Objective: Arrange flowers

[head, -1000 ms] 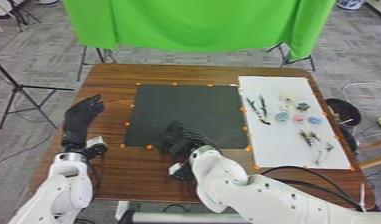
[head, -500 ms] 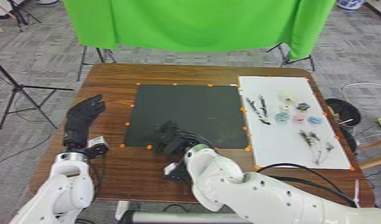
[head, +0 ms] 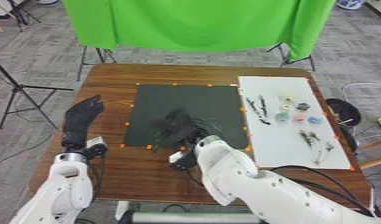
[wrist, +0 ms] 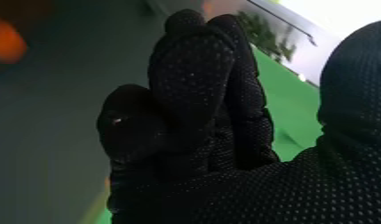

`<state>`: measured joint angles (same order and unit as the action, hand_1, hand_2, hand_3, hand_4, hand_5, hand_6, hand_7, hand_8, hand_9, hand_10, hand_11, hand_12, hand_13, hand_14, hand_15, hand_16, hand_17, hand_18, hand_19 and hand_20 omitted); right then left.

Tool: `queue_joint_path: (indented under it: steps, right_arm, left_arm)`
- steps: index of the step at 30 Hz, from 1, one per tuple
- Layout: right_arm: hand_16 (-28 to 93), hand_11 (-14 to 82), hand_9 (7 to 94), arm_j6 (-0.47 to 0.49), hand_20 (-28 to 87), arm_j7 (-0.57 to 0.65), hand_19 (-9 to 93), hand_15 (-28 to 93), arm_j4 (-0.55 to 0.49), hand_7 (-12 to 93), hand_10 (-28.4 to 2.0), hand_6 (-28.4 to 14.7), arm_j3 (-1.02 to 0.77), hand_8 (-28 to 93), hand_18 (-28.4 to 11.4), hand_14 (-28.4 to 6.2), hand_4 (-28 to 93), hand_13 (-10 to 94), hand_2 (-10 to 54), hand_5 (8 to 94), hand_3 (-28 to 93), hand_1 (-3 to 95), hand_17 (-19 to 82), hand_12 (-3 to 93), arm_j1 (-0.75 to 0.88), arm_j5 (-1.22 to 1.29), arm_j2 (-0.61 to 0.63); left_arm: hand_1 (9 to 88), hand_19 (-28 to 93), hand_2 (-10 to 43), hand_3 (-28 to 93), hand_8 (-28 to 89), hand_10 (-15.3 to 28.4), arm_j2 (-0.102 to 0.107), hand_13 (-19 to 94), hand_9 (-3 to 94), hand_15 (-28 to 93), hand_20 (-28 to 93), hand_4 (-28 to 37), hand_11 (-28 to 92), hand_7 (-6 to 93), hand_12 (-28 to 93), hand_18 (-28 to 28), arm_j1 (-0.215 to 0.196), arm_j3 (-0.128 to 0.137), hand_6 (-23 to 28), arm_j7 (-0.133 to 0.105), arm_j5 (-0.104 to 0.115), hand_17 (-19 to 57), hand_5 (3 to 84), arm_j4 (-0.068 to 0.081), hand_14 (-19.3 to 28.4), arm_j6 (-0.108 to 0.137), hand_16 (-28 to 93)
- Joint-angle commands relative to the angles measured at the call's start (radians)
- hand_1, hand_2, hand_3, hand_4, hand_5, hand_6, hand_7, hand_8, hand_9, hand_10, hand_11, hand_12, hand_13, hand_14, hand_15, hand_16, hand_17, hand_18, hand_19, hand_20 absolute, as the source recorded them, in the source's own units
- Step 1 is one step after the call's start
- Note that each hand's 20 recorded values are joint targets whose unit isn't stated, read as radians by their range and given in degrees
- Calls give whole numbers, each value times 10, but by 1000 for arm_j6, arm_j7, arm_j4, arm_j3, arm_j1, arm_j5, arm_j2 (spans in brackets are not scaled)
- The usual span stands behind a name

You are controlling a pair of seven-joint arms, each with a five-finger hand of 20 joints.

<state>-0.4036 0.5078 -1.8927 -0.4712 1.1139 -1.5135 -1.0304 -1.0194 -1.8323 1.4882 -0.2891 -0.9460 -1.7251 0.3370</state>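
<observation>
In the head view, my right hand (head: 178, 127) is over the lower middle of the black mat (head: 176, 102). The right wrist view shows that hand (wrist: 193, 90) with its fingers curled closed and no flower visible between them. My left hand (head: 81, 117) is open over the table's left side, beside the mat. On the white sheet (head: 268, 137) at the right lie dark twigs (head: 263, 107), a blue flower (head: 314, 120), a pink flower (head: 299, 118), a pale teal flower (head: 282, 117), a dark grey-green one (head: 303, 106) and thin green stems (head: 309, 138).
Small orange markers edge the mat and sheet on the brown table (head: 111, 80). A green cloth (head: 200, 25) hangs behind the far edge. A dark bin (head: 345, 111) stands off the right edge, and black cables run along the right arm.
My right hand has shifted slightly over the mat's lower part and its forearm has swung to a steeper angle. The left hand and the flowers on the sheet keep their places.
</observation>
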Motion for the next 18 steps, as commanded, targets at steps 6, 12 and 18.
queue_joint_path:
  steps: [6,12,18]
  right_arm:
    - [326,139,732,39,320,13,912,504,-177,297,-172,-39,-540,-100,-90,-68,-56,879,-91,638,676,269,677,176,330,-309,289]
    - [322,134,714,31,309,66,919,508,-173,232,-172,-43,-805,-86,-91,-69,-59,875,-95,620,664,265,671,177,571,-449,332]
    - [320,131,706,49,304,114,921,508,-197,212,-173,-45,-1009,-76,-91,-67,-60,873,-95,609,661,267,669,177,795,-553,335]
  left_arm:
    - [207,126,-1,693,-86,132,12,390,478,192,181,-282,199,173,102,115,-79,80,19,6,25,108,501,-21,152,21,-33]
    - [218,127,-2,710,-85,132,7,391,480,192,180,-282,198,174,102,115,-100,95,18,8,16,108,503,-31,153,23,-33]
    - [235,127,-12,715,-85,132,4,391,480,192,180,-283,198,174,103,115,-110,102,19,8,12,108,504,-38,153,23,-33]
